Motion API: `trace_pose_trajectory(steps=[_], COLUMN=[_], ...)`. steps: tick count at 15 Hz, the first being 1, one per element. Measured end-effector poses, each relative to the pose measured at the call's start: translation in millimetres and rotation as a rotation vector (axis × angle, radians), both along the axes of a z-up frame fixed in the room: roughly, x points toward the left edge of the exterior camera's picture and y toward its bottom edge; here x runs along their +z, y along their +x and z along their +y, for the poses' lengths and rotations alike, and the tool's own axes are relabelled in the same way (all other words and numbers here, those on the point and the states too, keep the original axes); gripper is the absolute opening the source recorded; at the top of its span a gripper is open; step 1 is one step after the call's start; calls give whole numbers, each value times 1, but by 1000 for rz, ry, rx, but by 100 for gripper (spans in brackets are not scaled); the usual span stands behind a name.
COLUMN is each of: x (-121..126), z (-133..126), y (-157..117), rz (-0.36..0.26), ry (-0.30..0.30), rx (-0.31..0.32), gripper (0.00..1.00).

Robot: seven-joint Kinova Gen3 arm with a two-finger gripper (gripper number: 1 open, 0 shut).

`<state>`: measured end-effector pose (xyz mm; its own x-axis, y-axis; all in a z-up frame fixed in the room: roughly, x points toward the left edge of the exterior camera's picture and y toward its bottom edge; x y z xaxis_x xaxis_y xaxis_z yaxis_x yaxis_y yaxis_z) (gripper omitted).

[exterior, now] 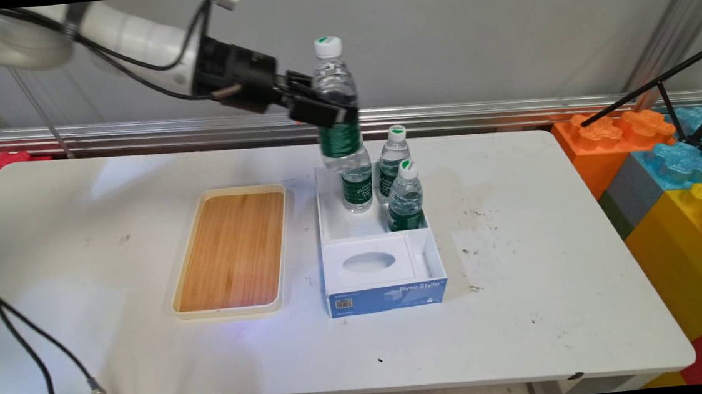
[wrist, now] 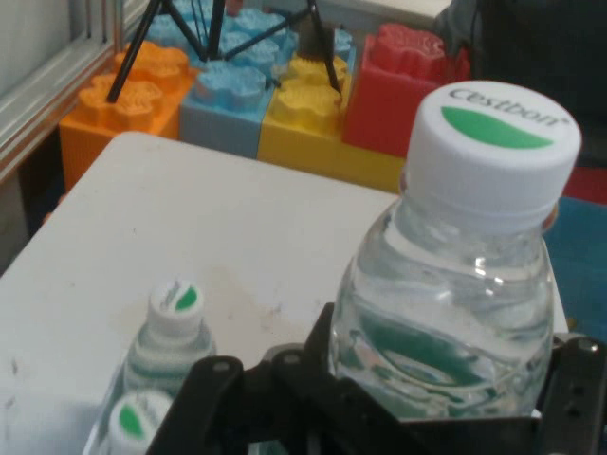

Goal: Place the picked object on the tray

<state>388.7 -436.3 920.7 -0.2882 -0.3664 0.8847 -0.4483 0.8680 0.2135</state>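
**Held bottle raised over open box: slip and knock-over hazards**

Nearest the camera, the tabletop (exterior: pixel 151 363) carries a cable (exterior: pixel 38 359) across its near-left corner. Farther in lie a wooden tray (exterior: pixel 233 250) and, just beside it, an open white box (exterior: pixel 381 263) with a blue front. At the box's far end stand three water bottles (exterior: pixel 404 196), close together.

Above them, the end effector (exterior: pixel 322 108) is pinching a fourth bottle (exterior: pixel 336 98) about its middle, upright and clear of the box; the hand view shows its fingers (wrist: pixel 218 389) pressed against the clear wall below the shoulder.

Risks, as judged: the bottle wall is smooth and likely yields, so the bottle could slide or tilt in the grip. It hangs directly over the standing bottles; a drop or low sideways travel could topple them. Beyond the tabletop's far right edge, large toy blocks (exterior: pixel 667 153) and a tripod (exterior: pixel 681 89) could obstruct a wide swing.
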Motion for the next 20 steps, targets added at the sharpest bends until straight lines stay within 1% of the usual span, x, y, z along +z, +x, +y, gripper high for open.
trace_pose_trajectory(steps=[6,11,14,20], x=[0,-16,-28,-44], z=[17,33,43,69], y=[57,111,130,153], rz=[-87,-173,-205,-242], ry=[51,95,116,164], rx=[-1,-8,-17,-39], gripper=[0,0,0,0])
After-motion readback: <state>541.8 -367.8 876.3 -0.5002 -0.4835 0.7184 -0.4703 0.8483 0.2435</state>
